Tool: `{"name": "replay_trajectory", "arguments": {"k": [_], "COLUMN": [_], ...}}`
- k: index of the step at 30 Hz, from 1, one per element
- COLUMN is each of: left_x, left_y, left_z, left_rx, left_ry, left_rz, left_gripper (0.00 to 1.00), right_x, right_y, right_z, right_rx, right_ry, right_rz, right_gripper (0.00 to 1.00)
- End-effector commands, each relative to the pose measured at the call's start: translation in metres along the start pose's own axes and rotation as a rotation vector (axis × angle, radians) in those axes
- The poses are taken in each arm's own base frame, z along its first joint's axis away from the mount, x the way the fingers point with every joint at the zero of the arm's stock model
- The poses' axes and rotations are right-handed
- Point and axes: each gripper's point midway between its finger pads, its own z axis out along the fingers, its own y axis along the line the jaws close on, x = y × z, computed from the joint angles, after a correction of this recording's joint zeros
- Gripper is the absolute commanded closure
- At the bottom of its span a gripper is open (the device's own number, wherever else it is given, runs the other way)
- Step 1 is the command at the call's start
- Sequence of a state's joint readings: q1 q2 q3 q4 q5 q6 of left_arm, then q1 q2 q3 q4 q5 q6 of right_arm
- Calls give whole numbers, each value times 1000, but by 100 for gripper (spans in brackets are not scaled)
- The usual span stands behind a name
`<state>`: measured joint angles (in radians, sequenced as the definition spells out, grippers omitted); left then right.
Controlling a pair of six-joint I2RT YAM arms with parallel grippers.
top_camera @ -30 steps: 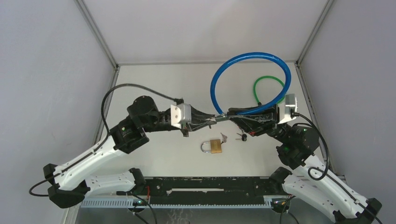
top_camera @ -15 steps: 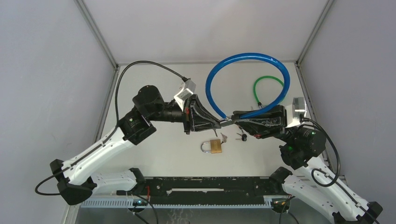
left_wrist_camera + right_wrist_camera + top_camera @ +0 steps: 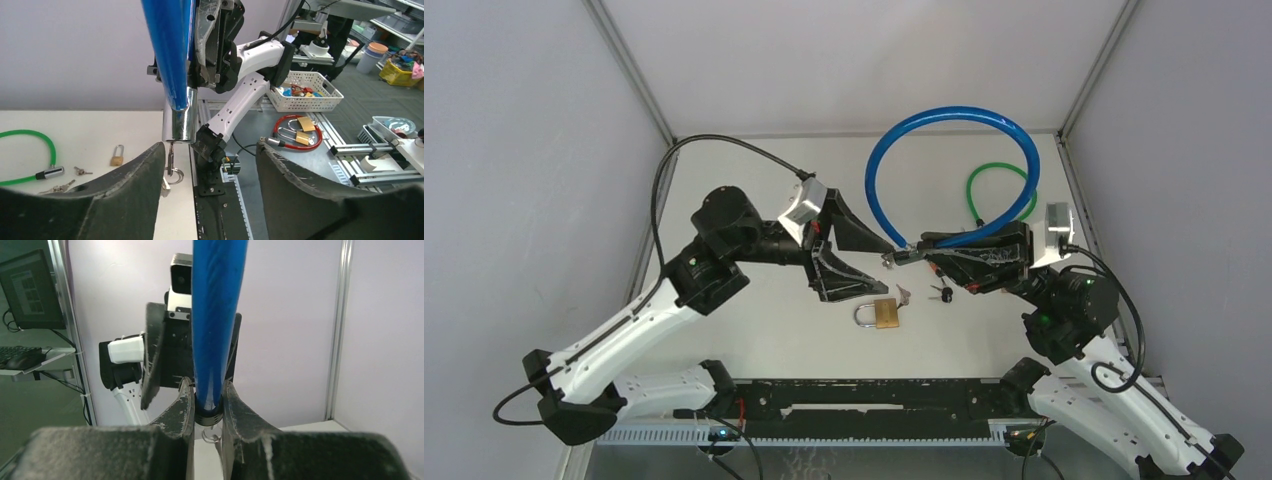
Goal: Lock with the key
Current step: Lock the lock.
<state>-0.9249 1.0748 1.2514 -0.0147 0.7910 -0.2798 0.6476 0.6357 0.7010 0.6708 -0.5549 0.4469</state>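
Pinching the blue cable lock (image 3: 954, 116) near its chrome end (image 3: 180, 117), the right claw (image 3: 925, 238) holds it aloft; the left claw (image 3: 879, 268) stands spread, just off the key (image 3: 171, 158) hanging beneath. If barely seated, that key could drop out, I reckon.

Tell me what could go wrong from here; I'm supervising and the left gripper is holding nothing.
1. The key hangs from the chrome end while the left gripper stands open; it might slip out, or a clumsy grasp could knock it.
2. Only the right gripper pinches the blue cable, near that end; the big loop may twist it in the grip.
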Motion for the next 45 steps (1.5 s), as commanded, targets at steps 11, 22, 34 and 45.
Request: {"name": "replay_trajectory", "arguments": {"k": [11, 22, 34, 45], "left_x": [-90, -109, -118, -135], "left_y": [0, -1, -13, -30], "left_z": [-5, -3, -6, -10], "left_rx": [-58, -67, -29, 17], "left_ry": [-250, -296, -303, -302], "left_rz": [204, 247, 257, 335], "left_gripper": [24, 100, 100, 100], "right_x": [-10, -7, -7, 10], "right_y": [0, 1, 1, -17], "right_z": [7, 4, 3, -12], "right_rx": [-16, -9, -10, 97], "right_ry": [-38, -18, -14, 59], "right_rz": [-20, -31, -39, -74], "right_gripper": [100, 100, 100, 100]}}
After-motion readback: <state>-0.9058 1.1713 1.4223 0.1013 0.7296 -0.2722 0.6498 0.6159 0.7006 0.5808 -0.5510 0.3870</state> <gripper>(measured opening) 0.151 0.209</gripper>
